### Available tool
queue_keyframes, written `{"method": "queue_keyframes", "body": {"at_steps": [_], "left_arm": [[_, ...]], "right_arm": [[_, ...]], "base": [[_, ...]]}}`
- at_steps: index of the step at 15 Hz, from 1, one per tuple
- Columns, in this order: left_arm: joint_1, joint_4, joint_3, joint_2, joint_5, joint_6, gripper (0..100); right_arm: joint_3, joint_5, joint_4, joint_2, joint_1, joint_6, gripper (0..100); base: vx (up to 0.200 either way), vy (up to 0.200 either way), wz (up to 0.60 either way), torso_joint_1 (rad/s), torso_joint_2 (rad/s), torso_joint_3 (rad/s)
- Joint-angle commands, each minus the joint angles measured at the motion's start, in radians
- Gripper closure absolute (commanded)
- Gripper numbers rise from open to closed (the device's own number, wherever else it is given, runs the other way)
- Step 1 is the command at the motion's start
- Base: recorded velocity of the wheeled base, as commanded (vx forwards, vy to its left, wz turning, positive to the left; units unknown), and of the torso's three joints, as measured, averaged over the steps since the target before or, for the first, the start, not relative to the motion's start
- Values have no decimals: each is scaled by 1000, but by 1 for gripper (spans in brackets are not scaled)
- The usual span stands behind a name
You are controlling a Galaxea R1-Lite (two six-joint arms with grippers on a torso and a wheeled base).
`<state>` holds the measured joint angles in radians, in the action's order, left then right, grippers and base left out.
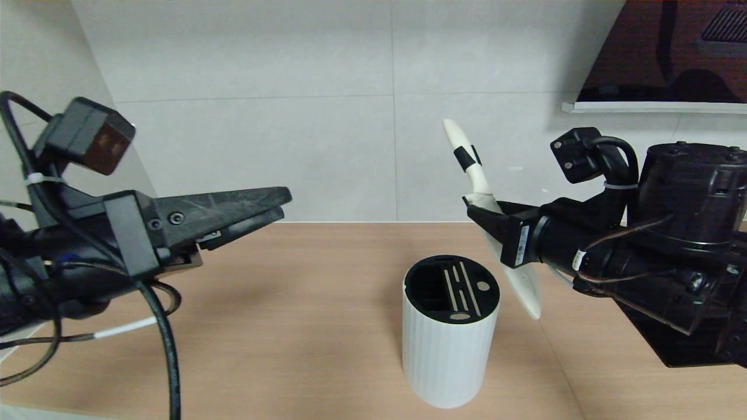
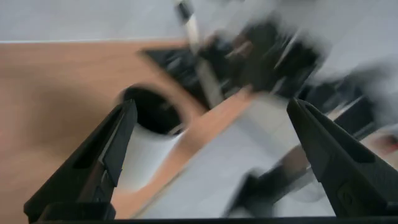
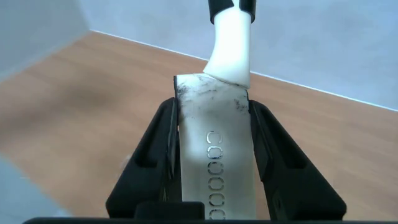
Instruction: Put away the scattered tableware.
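Looking at the right end effector [image 1: 487, 219] first: it's clamped on a white knife [image 1: 477, 178], pinching the top of the blade right where it meets the handle. The knife is white all over, with a slim, slightly curved handle that has a black band wrapped around it near the far end. In the right wrist view, the blade [image 3: 214, 143] sits flat between the two black fingers [image 3: 152, 149], and you can see dark scuffs near its top plus a row of little oval marks down the middle.

Its long axis is steep but not quite vertical. The handle end points up toward the tiled wall, and the blade tip points down and a bit toward the robot's right. The whole thing is up in the air, and the tip hangs close to the upper right side of the holder [image 1: 449, 350] without touching it.

That holder is a white ribbed cylinder with a black slotted top, standing upright on the wooden worktop [image 1: 292, 326].

The left end effector [image 1: 283, 204] hovers above the worktop off to the left, well apart from the holder. Its wrist view shows the fingers [image 2: 106, 155] spread wide with nothing between them.
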<state>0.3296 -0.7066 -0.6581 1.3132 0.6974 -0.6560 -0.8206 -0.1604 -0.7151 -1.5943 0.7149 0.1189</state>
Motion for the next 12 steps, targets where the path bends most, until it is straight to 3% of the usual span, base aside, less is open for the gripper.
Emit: {"method": "queue_keyframes", "body": {"at_steps": [1,2,4,5,12], "left_arm": [[68,-80,38,121,-46,-17,0],[94,-103,35,150,-101,-19,0],[164,-183,5,228,-299,-19,0],[192,-220,3,245,-340,-21,0],[243,-307,17,256,-343,-21,0]], "right_arm": [[-3,2,0,16,87,25,100],[-5,1,-1,14,115,27,100],[6,-2,0,14,184,27,100],[14,-2,0,2,195,27,100],[17,-2,-9,-50,239,51,100]], "base": [[0,0,0,0,0,0],[0,0,0,0,0,0],[0,0,0,0,0,0],[0,0,0,0,0,0],[0,0,0,0,0,0]]}}
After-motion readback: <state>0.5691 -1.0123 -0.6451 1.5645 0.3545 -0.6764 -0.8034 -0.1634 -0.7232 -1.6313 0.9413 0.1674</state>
